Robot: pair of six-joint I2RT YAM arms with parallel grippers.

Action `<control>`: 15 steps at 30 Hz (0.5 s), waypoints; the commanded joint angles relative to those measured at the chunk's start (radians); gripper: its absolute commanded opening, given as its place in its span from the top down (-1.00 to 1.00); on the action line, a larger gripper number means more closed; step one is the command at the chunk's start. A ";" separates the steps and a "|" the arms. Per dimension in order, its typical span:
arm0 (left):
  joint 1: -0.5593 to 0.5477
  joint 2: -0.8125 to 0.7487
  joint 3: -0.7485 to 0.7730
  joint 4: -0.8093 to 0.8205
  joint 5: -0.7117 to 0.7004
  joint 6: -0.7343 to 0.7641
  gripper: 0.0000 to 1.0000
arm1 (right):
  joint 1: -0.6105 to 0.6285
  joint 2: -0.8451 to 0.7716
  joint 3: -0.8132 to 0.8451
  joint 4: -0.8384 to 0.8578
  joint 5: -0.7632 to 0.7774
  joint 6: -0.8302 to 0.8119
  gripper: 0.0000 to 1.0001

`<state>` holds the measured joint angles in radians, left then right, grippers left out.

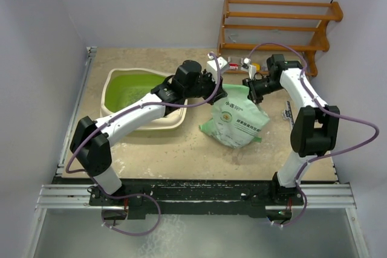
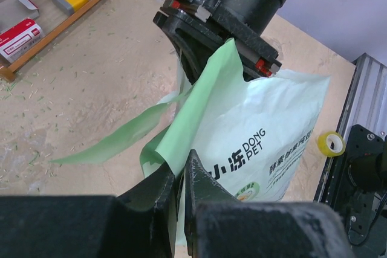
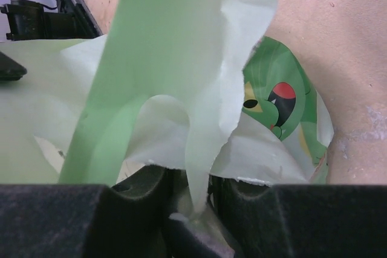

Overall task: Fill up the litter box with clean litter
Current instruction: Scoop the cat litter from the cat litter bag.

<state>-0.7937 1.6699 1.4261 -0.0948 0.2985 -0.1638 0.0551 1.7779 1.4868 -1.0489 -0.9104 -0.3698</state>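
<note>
The left gripper (image 2: 183, 172) is squeezed tight. It pinches a torn flap at the top of the pale green bag (image 2: 272, 131). The thin green flap sits right between its two black fingers. A long strip of the same green stuff hangs out to the side, over the table (image 1: 169, 149).

The right gripper (image 3: 190, 203) pinches the bag too. A thin piece of the bag top goes down between its fingers, and they press on it. From the left wrist you can see the right gripper just across from the left one, holding the other side of the bag top. So both grippers hold the top of the bag, one on each side, close together.

The bag stands on the table in the middle, between the two arms. It has dark letters on the front and a picture of a green face with a red spot.

The litter box (image 1: 115, 78) is on the left side of the table, near the back. It is cream on the outside and bright green inside. It is near the bag but does not touch it. The left arm reaches across its near right corner.

Tiny green bits lie here and there on the table. A wooden rack (image 1: 278, 22) stands at the back right. A red and white box (image 2: 21, 31) and a yellow roll of tape (image 2: 331, 143) lie off to the sides.
</note>
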 commanded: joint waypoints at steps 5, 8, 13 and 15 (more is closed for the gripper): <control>0.008 -0.074 -0.002 0.040 -0.047 0.017 0.89 | -0.035 -0.091 0.058 -0.226 -0.102 0.036 1.00; 0.005 -0.076 -0.002 0.039 -0.041 0.017 0.88 | -0.053 -0.101 0.059 -0.234 -0.102 0.035 1.00; 0.005 -0.084 -0.003 0.042 -0.039 0.015 0.88 | -0.099 -0.107 0.072 -0.278 -0.127 0.006 1.00; 0.005 -0.086 -0.002 0.042 -0.040 0.014 0.88 | -0.122 -0.109 0.083 -0.296 -0.133 -0.005 1.00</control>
<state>-0.7937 1.6547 1.4223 -0.1001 0.2897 -0.1642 -0.0345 1.7222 1.5257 -1.1339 -0.9405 -0.3965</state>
